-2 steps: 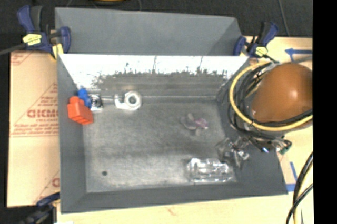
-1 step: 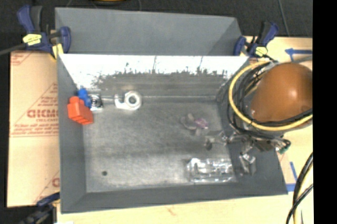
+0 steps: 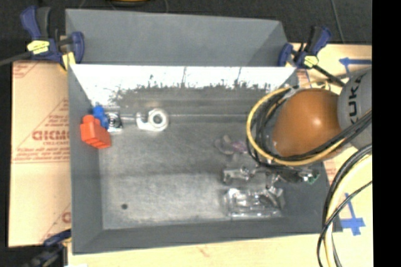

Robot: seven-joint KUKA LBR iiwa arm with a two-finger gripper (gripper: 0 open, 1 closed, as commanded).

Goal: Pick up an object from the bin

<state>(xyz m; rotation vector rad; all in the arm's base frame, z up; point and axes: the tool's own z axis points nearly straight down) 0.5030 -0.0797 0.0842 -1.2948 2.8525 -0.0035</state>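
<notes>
My gripper (image 3: 255,179) is low in the bin's front right part, under the arm's wrist. Directly beneath and in front of it lies a clear, glassy plastic thing (image 3: 250,203) on the bin floor; whether the two touch is not visible. A small greyish-purple thing (image 3: 228,145) lies just behind the gripper, to its left.
At the bin's left wall sits an orange block (image 3: 94,133) with a small blue piece (image 3: 98,113) and a little metal part (image 3: 114,122) beside it. A white ring-shaped part (image 3: 153,120) lies right of them. The arm's orange cover and cables hang over the right side.
</notes>
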